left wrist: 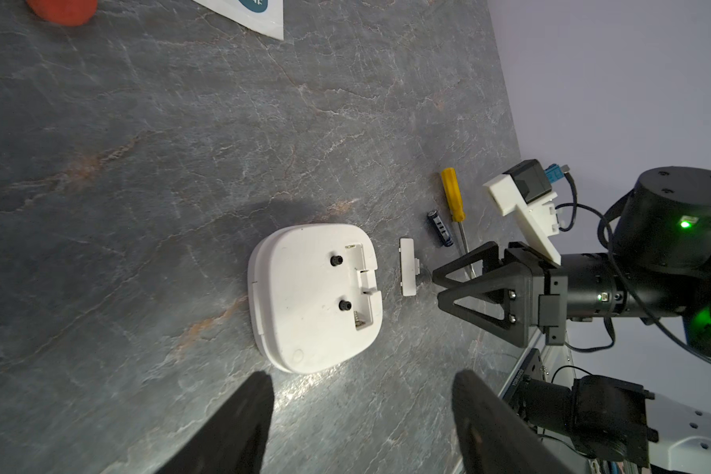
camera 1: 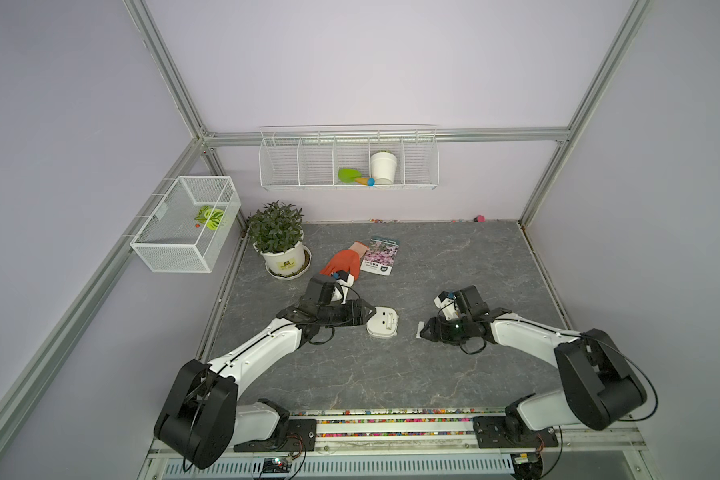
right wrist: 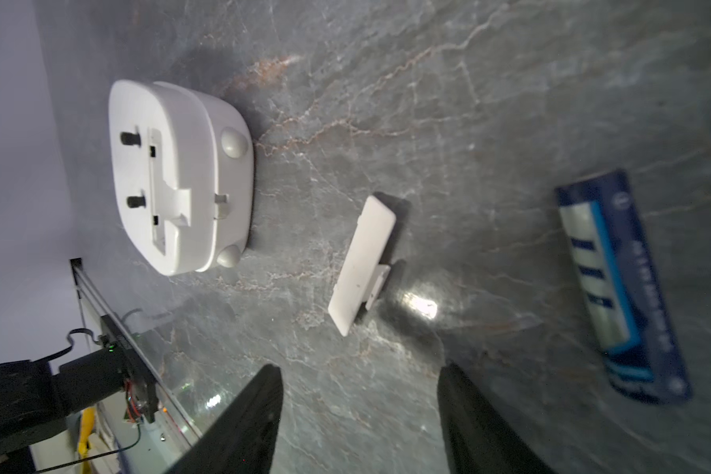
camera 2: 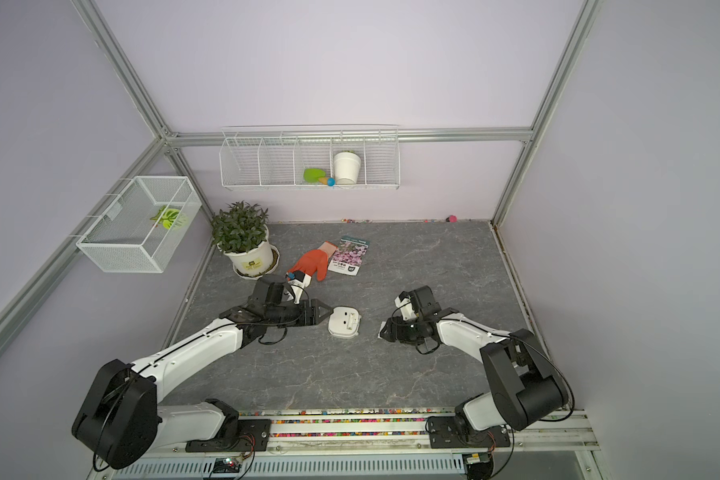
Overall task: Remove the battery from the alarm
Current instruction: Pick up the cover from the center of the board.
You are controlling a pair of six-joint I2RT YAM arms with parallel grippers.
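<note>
The grey stone-patterned bench (camera 1: 433,374) carries everything, and both arms reach in from its near edge. The left pincer (left wrist: 362,381) hovers just beside the alarm (left wrist: 313,295) with its jaws wide and nothing between them. The right pincer (right wrist: 360,369) hangs low towards the right edge, its jaws also apart and empty. The alarm lies face down near the middle of the bench, its battery slot uncovered and bare, with only the spring and contact showing. A yellow-handled screwdriver (left wrist: 454,197) lies on the right-edge side of it. The small white cover (left wrist: 408,266) rests between the alarm and the right pincer, touching neither. The battery (left wrist: 440,228) lies flat on the bench just beside the screwdriver's shaft, between it and the cover, so the removal itself looks done. If it must be picked up, it should prove light and rigid but smooth and round, likely to roll or squirt out of a loose grip. The safest hold is probably across the middle of its barrel, with the fingertips brought right down to the bench and kept clear of the screwdriver shaft.
</note>
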